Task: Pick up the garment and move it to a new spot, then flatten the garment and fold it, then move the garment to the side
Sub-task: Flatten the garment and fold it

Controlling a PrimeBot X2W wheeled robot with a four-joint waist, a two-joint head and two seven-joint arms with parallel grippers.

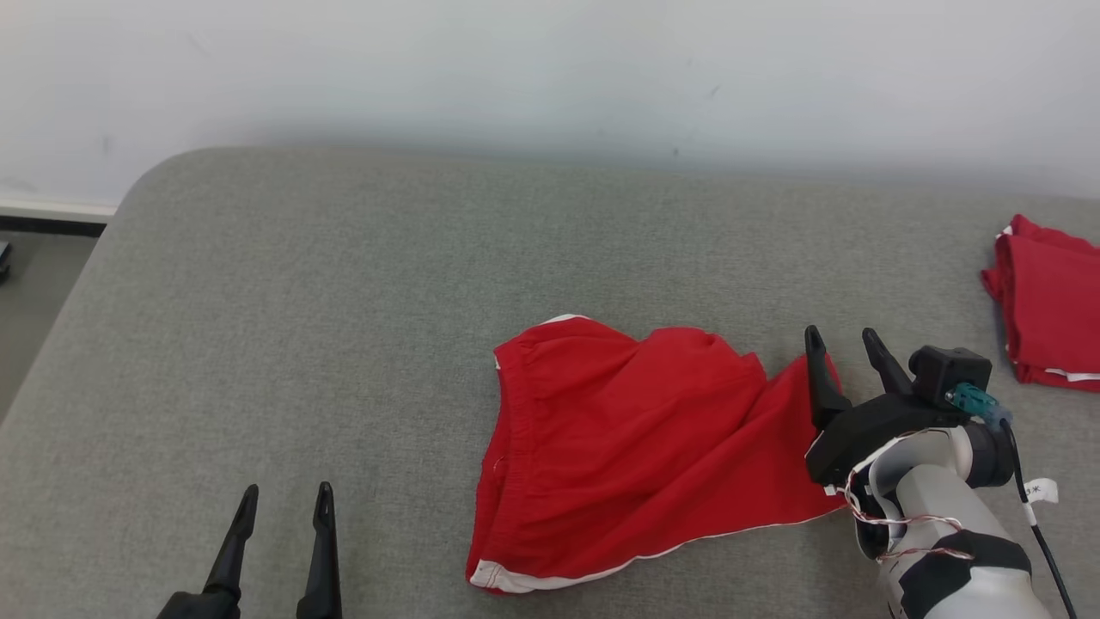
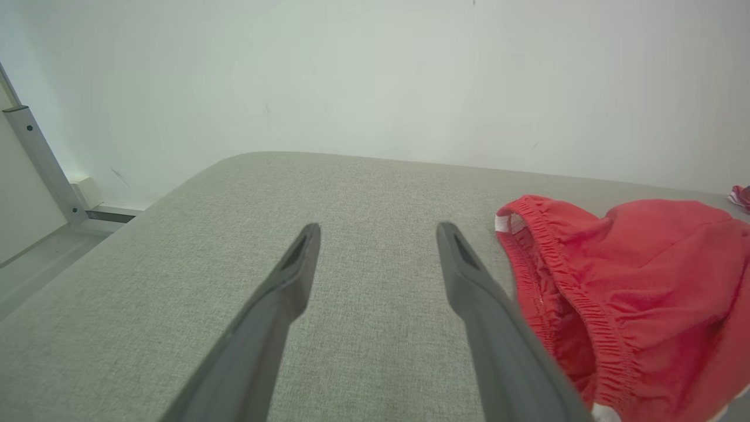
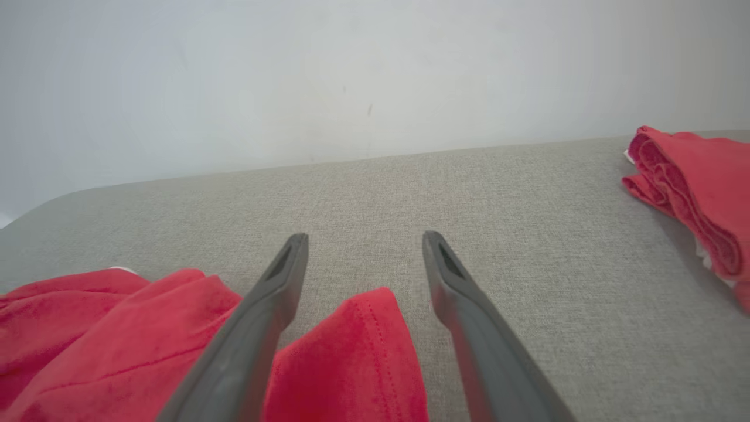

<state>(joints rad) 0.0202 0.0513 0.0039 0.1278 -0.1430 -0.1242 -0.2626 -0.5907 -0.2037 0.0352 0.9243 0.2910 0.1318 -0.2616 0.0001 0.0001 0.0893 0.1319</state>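
Nearest, at the lower left of the head view, the left gripper (image 1: 288, 490) is held low over the grey padded surface (image 1: 344, 284). Its two dark fingers are spread wide and nothing is caught between them; in its wrist view bare grey cloth is seen in the gap.

To the right, the right gripper (image 1: 840, 334) is carried on a pale forearm (image 1: 945, 516) wrapped with thin wires. Its jaws are likewise parted and no grip is made. In the right wrist view a raised corner of red fabric is seen standing loose between the fingers (image 3: 258, 328), close against one and clear of the other.

The garment (image 1: 619, 447) is spread crumpled at the middle of the surface, between the two grippers. It is well apart from the left one and is met at its right-hand corner by the right one. A gathered elastic band is shown along its left edge and a thin white stripe along its near hem.

Farther off, at the right edge of the surface, a folded red pile (image 1: 1053, 318) is laid, well apart from the garment. Behind everything the surface is bounded by a plain white wall (image 1: 550, 69).
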